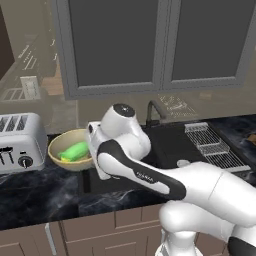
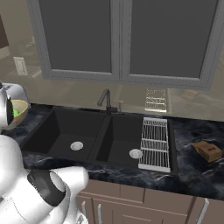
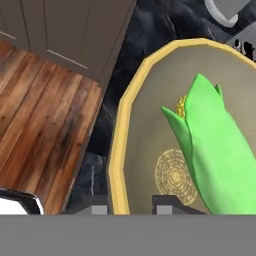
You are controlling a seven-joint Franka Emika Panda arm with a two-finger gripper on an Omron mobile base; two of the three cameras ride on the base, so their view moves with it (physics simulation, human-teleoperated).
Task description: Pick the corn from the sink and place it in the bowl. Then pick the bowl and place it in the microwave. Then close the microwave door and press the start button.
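Hovering our tool [image 3: 129, 204] over the bowl [image 3: 120, 145], corn [image 3: 215, 145] lying inside; fingers apart, empty; next we are gripping the rim.

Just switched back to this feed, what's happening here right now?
The corn is already lying in the bowl, which sits on the dark counter between the toaster and the sink. The arm is bent over the bowl, and the hand view looks straight down at the corn with the hand at the bowl's rim, holding nothing. Lifting the bowl comes next.
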